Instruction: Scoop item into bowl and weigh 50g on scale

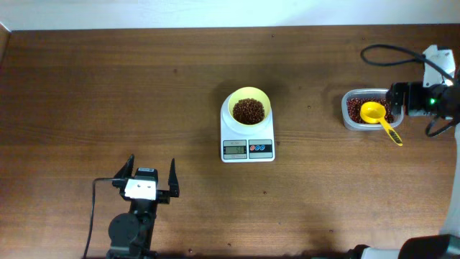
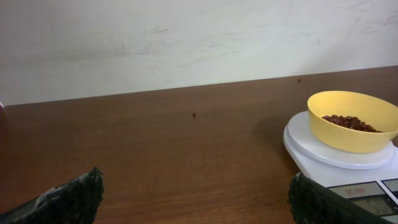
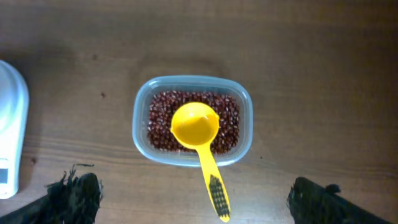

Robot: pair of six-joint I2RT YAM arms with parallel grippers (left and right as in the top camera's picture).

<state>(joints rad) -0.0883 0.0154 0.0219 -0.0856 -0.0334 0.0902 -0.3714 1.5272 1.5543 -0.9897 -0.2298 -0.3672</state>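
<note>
Though the readout is too small to make out, the brown table (image 1: 86,86) shows a weighing job laid out around the white scale (image 1: 248,149) at its middle. Left of the scale and nearer the robot's side, the left gripper (image 1: 152,167) hangs with its jaws apart and nothing between them, well clear of the work. Well to the right of the scale, the right gripper (image 3: 196,190) looks straight down on the clear tub (image 3: 140,134), its jaws likewise spread wide and empty. On the scale's platform sits the pale yellow bowl (image 1: 233,101), holding a heap of beans (image 1: 249,110). In the tub the yellow scoop (image 3: 194,124) lies cup-up and empty on the remaining beans (image 3: 163,118). Its handle crosses the tub's rim and slants away from the scale toward the robot's side. The handle's long axis points into the gap between the right fingers (image 3: 74,196), so the right arm is by far the nearer, and any further scoop would likely begin with those jaws closing across the handle's width
</note>
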